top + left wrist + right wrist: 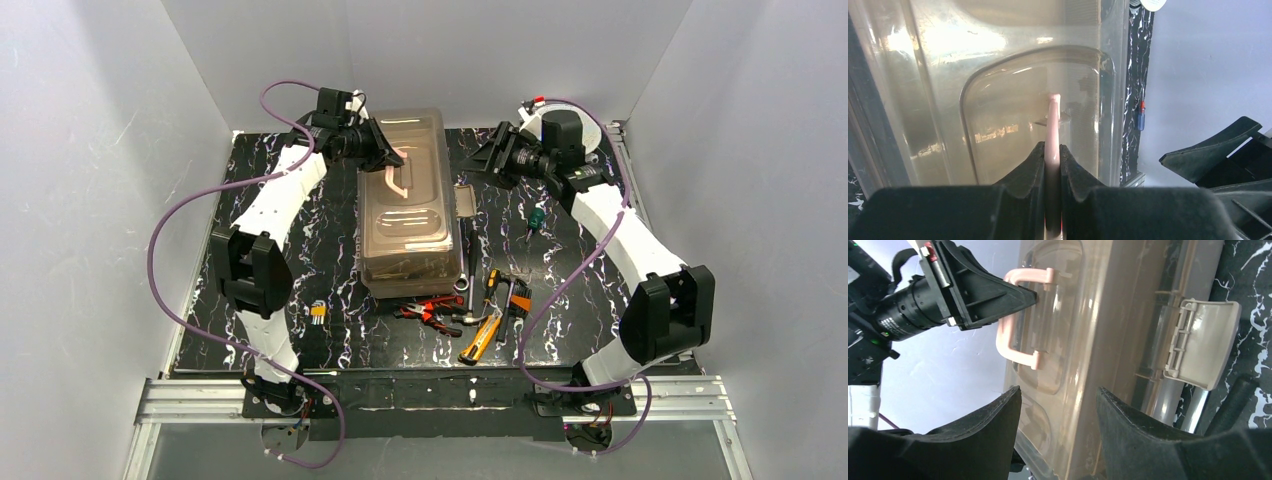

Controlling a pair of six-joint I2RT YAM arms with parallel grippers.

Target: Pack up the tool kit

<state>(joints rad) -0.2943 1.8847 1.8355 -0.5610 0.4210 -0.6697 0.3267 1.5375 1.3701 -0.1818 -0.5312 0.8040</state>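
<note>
Left wrist view: we see left gripper (1052, 150) clamped on pale pink C-shaped plastic handle (1053, 117) of large beige plastic toolbox with smoky translucent lid (405, 200) — box stands mid black marbled table (330, 260). Beside box, right gripper (1058, 392) — fingers apart, empty.

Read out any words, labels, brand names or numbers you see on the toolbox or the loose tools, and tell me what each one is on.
No text can be read in any view.
Toolbox: no lettering shows on the lid.
Handle: plain.
Latch: blank.
Knife and the tools beside it: any markings are too small to read.
</note>
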